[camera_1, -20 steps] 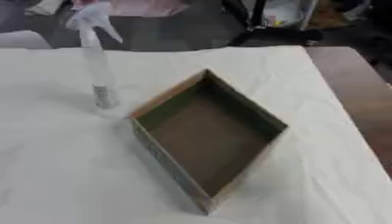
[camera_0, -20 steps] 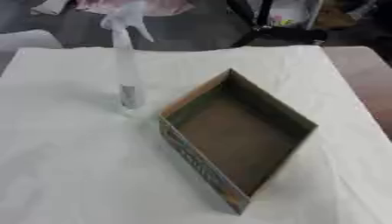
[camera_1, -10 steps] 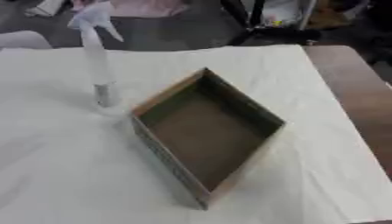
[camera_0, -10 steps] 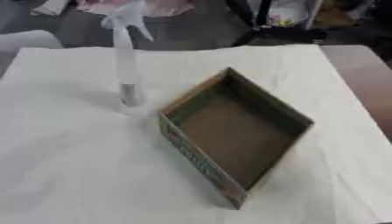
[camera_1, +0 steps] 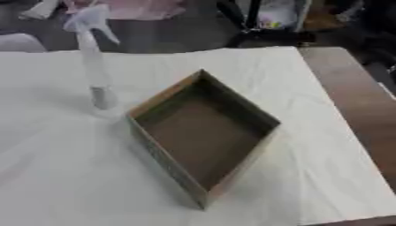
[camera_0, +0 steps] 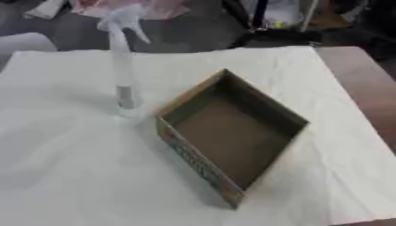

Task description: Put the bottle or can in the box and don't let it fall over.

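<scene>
Two things stand on the tabletop [camera_0: 70,176], which is covered by a wrinkled white cloth [camera_1: 62,167]: a clear spray bottle [camera_0: 122,66] and an open cardboard box [camera_0: 232,132]. The spray bottle is upright, tall and slim, with a white trigger head at the top and a small dark band low on its body. It stands on the cloth just beside the box's left corner, outside the box and not touching it as far as the views show. The box lies turned like a diamond, one corner pointing away from the camera and one toward it. Its inside is plain brown and holds nothing. The outer wall on the near left side carries printed colours, too blurred to read.

At the right edge the cloth ends and a strip of brown wood [camera_1: 348,97] shows. Beyond the far edge of the tabletop lie dark floor, some pink and white stuff [camera_0: 147,6], and dark stands or legs, all blurred.

Neither robot hand shows in either eye view, so nothing can be said of their fingers.
</scene>
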You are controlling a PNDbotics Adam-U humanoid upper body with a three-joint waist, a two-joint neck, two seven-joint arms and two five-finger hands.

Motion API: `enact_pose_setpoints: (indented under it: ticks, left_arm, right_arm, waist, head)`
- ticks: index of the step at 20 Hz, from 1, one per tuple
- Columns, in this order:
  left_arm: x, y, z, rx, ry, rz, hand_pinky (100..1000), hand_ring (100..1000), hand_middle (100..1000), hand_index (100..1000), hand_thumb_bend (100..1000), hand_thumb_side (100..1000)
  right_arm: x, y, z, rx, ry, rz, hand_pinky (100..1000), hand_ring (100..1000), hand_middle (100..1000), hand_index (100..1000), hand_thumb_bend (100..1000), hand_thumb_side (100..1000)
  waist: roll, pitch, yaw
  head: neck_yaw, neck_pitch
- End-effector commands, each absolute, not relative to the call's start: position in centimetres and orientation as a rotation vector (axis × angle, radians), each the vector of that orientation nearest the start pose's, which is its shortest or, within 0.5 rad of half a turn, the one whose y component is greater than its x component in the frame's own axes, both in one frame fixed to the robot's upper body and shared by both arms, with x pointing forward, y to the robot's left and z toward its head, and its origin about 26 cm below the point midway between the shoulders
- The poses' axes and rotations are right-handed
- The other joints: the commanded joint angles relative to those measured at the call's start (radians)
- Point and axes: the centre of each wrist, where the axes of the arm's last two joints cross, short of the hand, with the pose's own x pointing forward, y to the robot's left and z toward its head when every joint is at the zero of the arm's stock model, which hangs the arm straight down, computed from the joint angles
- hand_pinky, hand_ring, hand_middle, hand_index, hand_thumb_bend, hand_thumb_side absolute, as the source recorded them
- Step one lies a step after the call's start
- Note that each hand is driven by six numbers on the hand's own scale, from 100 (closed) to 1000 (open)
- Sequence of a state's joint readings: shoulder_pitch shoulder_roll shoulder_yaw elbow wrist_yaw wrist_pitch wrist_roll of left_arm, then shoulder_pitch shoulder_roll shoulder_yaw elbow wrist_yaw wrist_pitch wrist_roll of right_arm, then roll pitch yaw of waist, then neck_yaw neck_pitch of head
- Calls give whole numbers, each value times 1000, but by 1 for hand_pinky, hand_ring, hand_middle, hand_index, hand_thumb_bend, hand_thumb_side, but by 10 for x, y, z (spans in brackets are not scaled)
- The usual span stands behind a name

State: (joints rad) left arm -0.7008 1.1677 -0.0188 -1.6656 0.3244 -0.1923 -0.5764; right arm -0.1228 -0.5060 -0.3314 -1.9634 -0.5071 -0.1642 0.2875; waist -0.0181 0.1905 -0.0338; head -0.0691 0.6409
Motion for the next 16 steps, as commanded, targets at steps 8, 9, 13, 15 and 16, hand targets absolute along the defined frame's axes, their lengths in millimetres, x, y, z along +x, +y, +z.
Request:
enact_pose_setpoints:
  ticks: [8, 9, 13, 15, 16]
  left_arm:
    - [334, 378, 404, 367, -1813, -1633, 741, 436, 944, 957, 100, 871]
    - [336, 377, 404, 358, -1801, -1643, 741, 439, 944, 957, 100, 873]
    - [346, 372, 404, 331, -1766, -1677, 743, 459, 947, 959, 100, 848]
    - [350, 372, 405, 329, -1760, -1674, 743, 459, 947, 959, 100, 844]
    - [353, 372, 405, 332, -1756, -1674, 744, 468, 947, 959, 100, 845]
  right_arm:
    - [267, -387, 214, 20, -2328, 415, 1000, 1000, 1000, 980, 100, 390]
    - [267, -386, 214, 21, -2328, 420, 1000, 1000, 1000, 980, 100, 390]
    - [268, -385, 215, 30, -2328, 432, 1000, 1000, 1000, 980, 100, 392]
    - [269, -385, 215, 33, -2328, 435, 1000, 1000, 1000, 980, 100, 394]
    - [269, -384, 215, 33, -2328, 436, 1000, 1000, 1000, 980, 100, 396]
  waist:
    - [16, -22, -19]
    - [17, -22, -21]
    - [22, -18, -41]
    - [24, -16, -53]
    - [26, -14, -59]
  head:
    - [21, -21]
    - [24, -27]
    - [46, -52]
    - [62, -63]
    - [69, -68]
